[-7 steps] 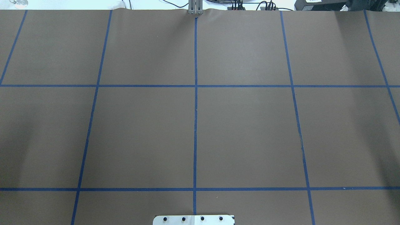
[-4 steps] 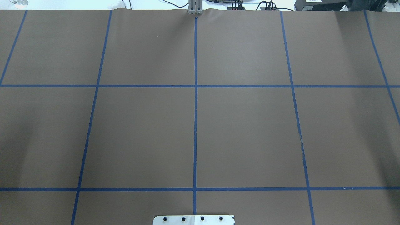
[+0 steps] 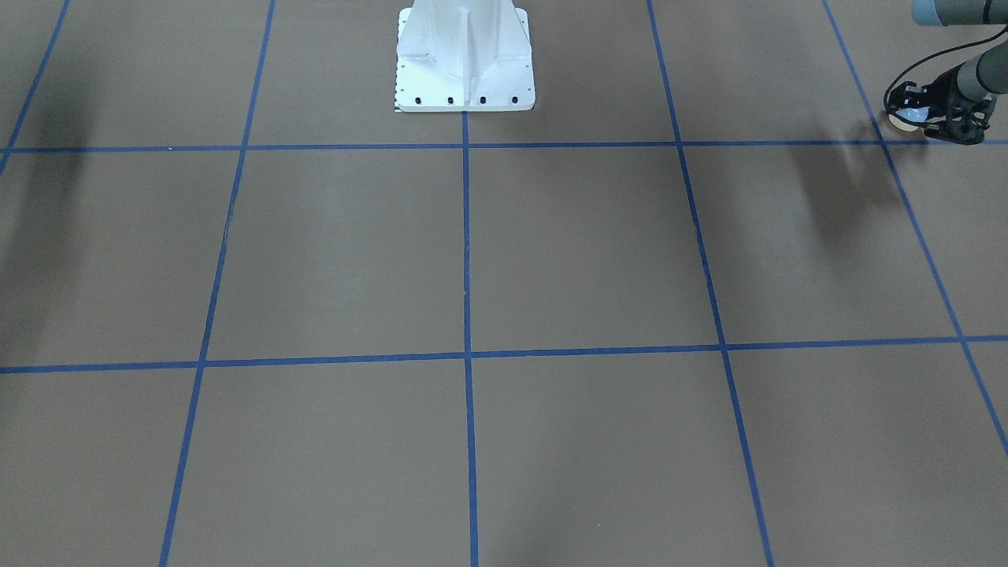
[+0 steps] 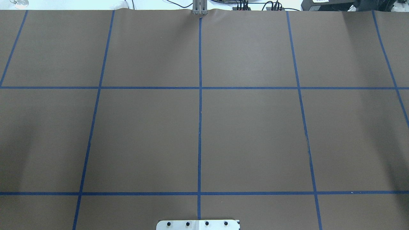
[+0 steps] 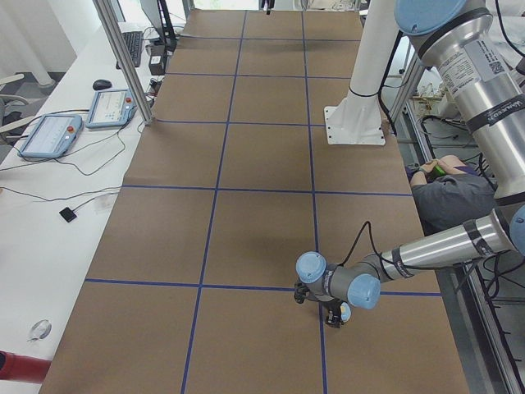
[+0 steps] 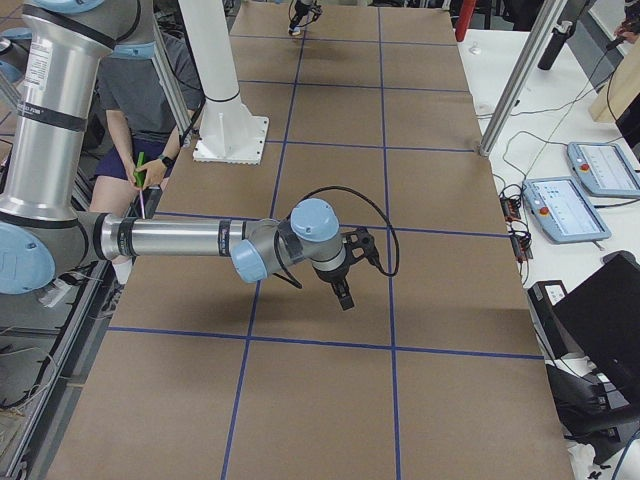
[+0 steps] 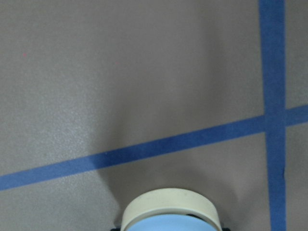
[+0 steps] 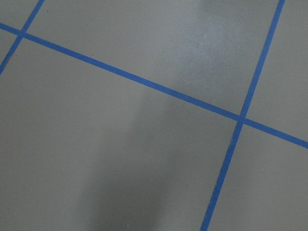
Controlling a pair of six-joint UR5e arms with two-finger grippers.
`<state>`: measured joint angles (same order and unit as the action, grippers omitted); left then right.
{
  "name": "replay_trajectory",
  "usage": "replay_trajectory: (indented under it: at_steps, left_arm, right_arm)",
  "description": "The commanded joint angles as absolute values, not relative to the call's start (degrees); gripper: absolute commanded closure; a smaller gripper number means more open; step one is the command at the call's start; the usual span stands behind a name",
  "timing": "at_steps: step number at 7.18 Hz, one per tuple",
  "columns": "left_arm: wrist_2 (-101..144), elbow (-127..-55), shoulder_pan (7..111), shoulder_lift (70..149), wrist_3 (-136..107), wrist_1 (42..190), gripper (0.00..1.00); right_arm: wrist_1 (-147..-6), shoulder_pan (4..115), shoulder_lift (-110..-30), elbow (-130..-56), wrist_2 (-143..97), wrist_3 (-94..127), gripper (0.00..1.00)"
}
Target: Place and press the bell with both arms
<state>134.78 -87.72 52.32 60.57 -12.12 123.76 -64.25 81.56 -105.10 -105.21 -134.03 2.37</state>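
The bell (image 3: pixel 904 118) is light blue with a cream rim. It sits in my left gripper (image 3: pixel 913 112), which is shut on it low over the table near a blue tape crossing at the robot's left end. The left wrist view shows the bell (image 7: pixel 169 212) at the bottom edge, below the sideways tape line. In the exterior left view the left gripper (image 5: pixel 332 314) hangs just over the table. My right gripper (image 6: pixel 343 292) shows only in the exterior right view, raised above the table; it is open. The overhead view shows neither arm.
The white bolted pedestal (image 3: pixel 465 55) stands at the robot's edge of the brown table marked with blue tape squares (image 4: pixel 199 88). A seated person (image 5: pixel 451 193) is beside the table. Control tablets (image 5: pixel 49 135) and a metal post (image 5: pixel 123 61) stand on the side bench.
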Motion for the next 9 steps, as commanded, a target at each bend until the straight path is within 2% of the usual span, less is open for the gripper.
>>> replay_trajectory:
  at_steps: [1, 5, 9]
  left_arm:
    - [135.7, -89.5, 52.5, 60.4, -12.1, 123.7, 0.44]
    - [139.0, -96.9, 53.0, 61.2, -14.5, 123.0, 0.44]
    - [139.0, -98.5, 53.0, 73.6, -21.7, 119.2, 0.44]
  right_arm:
    - [-64.2, 81.6, -105.0, -105.2, -134.0, 2.5, 0.0]
    - [-64.3, 81.6, -104.6, -105.0, -133.9, 3.5, 0.0]
    - [-64.7, 81.6, -105.0, -104.8, -133.8, 3.6, 0.0]
